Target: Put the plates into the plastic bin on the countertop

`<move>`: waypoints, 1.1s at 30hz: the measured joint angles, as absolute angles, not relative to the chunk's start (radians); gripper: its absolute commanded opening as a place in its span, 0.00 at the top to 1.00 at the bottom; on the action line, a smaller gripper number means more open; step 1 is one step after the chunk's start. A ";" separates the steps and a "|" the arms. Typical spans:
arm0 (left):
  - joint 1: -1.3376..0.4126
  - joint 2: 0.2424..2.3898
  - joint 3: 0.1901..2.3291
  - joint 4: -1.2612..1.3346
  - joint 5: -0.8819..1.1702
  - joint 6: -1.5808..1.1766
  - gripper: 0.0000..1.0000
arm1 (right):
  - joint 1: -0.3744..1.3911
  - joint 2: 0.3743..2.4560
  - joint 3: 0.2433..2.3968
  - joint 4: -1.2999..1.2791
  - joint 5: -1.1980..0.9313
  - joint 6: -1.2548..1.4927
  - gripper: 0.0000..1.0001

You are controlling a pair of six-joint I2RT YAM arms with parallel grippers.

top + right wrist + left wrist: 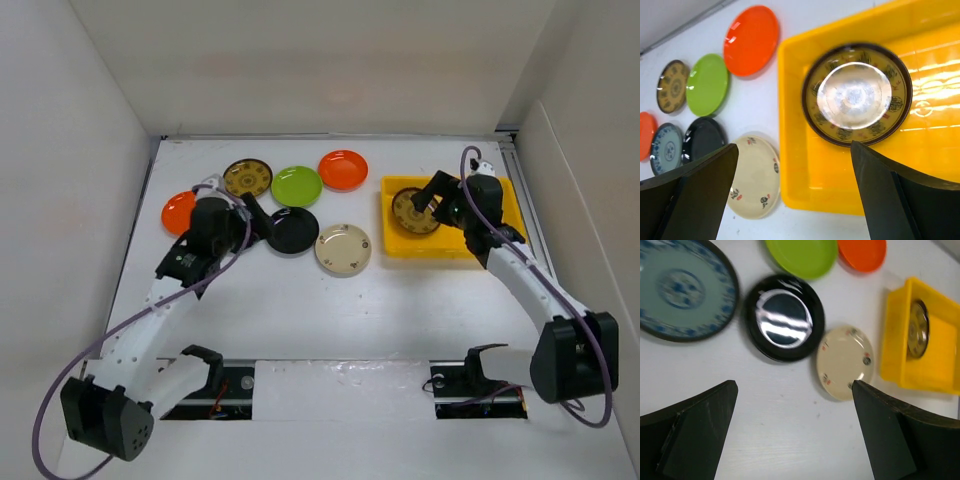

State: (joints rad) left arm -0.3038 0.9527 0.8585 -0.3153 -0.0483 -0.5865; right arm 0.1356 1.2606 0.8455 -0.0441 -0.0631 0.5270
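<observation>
So, 1 gold-patterned plate (pixel 856 95) sits in your yellow bin (pixel 800 190); 7 others wait on the counter (pixel 300 320), e.g. cream plate (pixel 343 249). L jaws, R jaws: both gape, empty.

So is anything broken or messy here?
Nothing stands out. One dark gold-patterned plate lies flat inside the yellow bin, and the other plates sit flat on the countertop. No cracks or spills show.
</observation>
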 measured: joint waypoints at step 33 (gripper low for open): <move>-0.783 1.619 0.757 0.179 -0.289 -1.188 0.62 | 0.237 0.830 0.878 -0.194 -0.188 0.485 0.00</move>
State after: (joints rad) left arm -0.7834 1.6188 0.7574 0.1791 -0.2890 -1.1877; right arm 0.2367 0.8299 0.8776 -0.1940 -0.1879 0.4854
